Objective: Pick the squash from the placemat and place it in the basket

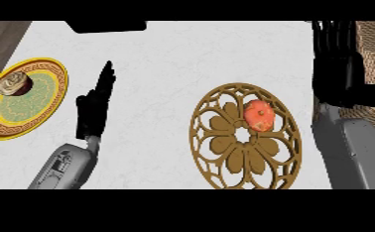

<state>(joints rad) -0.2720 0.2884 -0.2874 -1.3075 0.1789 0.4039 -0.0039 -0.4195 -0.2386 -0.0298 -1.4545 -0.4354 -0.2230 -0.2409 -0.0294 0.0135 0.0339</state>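
Resting on the upper right part of a round, brown, openwork placemat [245, 137] is the squash [258, 115], a small orange-red, lumpy thing, a little taller than wide in this view, so its long axis runs roughly away from the robot. It lies untouched, with nothing around it. To its right, at the view's right edge, the right robot hand [336, 57] reaches up the counter [168, 52] with its dark fingers straight and released, holding nothing; the squash lies to this hand's left and nearer the robot, beside the grey forearm, not under the fingers. Under and beyond that right robot hand, a strip of woven tan material shows at the edge, probably the basket [365, 42], though most of it is hidden. The left robot hand [95, 102] stands well apart on the squash's other side, open, fingers straight and pointing up the counter, resting. Further left of it sits a yellow-rimmed plate [51, 72] carrying a small brown and cream item [15, 85]. The right robot hand looks the nearer one, and would likely need to draw back and leftward to take the squash.
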